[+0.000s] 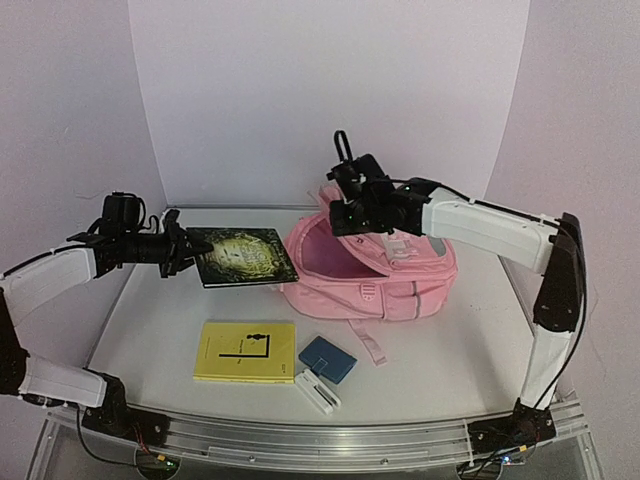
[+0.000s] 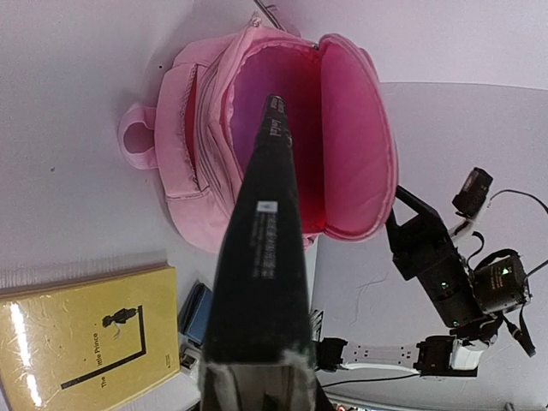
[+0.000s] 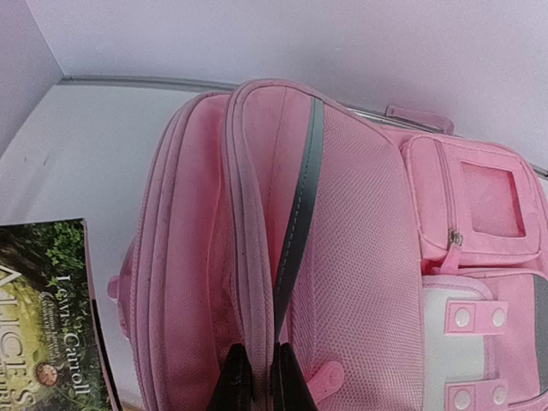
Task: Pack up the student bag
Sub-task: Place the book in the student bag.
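The student bag lies on its back in the middle of the table, its main compartment gaping toward the left. My right gripper is shut on the edge of the bag's front flap and holds it up; the right wrist view shows the jaws pinching the pink rim of the bag. My left gripper is shut on a dark green Alice book, held flat in the air just left of the opening. Seen from the left wrist, the book's spine points into the open bag.
A yellow book lies at the front of the table, also seen as the yellow book from the left wrist. Beside it are a small blue case and a white oblong item. White walls close in the back and sides.
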Controlling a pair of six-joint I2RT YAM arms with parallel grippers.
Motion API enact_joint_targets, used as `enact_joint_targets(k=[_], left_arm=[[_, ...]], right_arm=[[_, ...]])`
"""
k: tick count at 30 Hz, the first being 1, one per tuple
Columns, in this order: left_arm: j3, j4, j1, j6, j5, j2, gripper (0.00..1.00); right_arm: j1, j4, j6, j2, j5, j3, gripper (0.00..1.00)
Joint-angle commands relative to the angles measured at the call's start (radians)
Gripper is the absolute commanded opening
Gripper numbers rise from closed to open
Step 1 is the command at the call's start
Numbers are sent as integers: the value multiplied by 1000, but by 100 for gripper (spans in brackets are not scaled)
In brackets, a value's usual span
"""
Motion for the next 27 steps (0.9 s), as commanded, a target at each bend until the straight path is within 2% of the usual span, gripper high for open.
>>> enact_joint_targets(k=[1,3,9,17,27], left_arm=[[60,231,-5,-100,0,14,0],[48,310,-22,-145,1,32,0],[89,418,-121,-191,-32,133,0],[202,521,-221,-214,-58,346,0],[487,616,-373,-196,-66,704,0]], right_arm=[[-18,160,51,-147,-114,-66,0],[-18,183,57,-180,-147,-93,0],[-18,264,68,-233,-223,-150,0],[-17,313,90,-266,-256,-179,0],[-18,356,106,-299,-282,-232,0]])
